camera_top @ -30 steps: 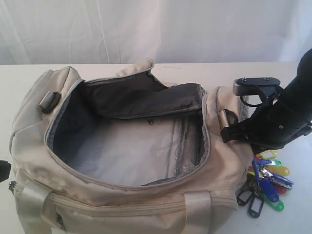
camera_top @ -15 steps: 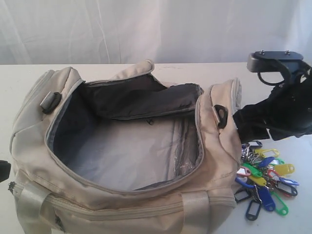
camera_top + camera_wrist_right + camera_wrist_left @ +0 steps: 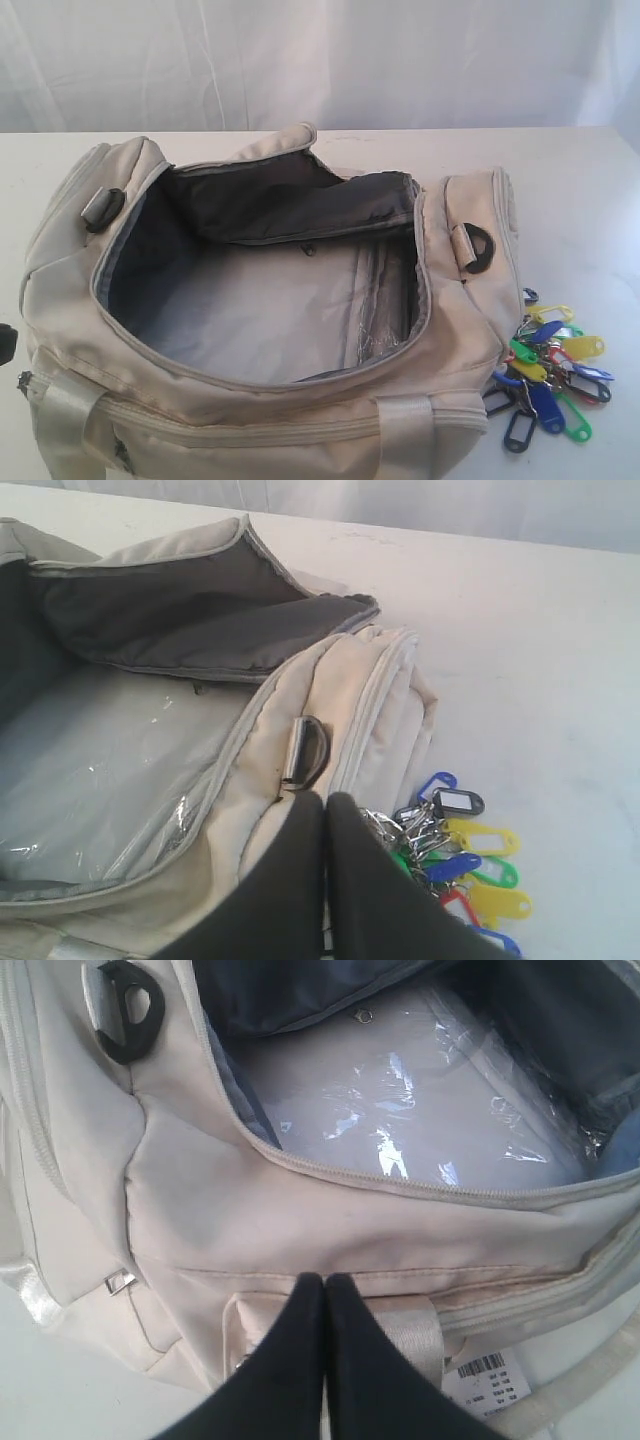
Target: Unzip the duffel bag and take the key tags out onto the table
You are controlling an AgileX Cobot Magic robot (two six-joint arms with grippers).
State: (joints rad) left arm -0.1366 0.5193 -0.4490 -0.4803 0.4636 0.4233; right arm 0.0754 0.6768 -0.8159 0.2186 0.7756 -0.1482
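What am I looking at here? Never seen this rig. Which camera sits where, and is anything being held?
It is a two-armed robot, each arm ending in a claw with a camera on its wrist. The wide picture comes from a separate camera off the arms. On the white table lies a cream duffel bag, unzipped and open, with a bunch of coloured key tags on the table beside its end. The other two pictures look along the left claw and the right claw, the dark shapes at the bottom edge. Both are shut and hold nothing.
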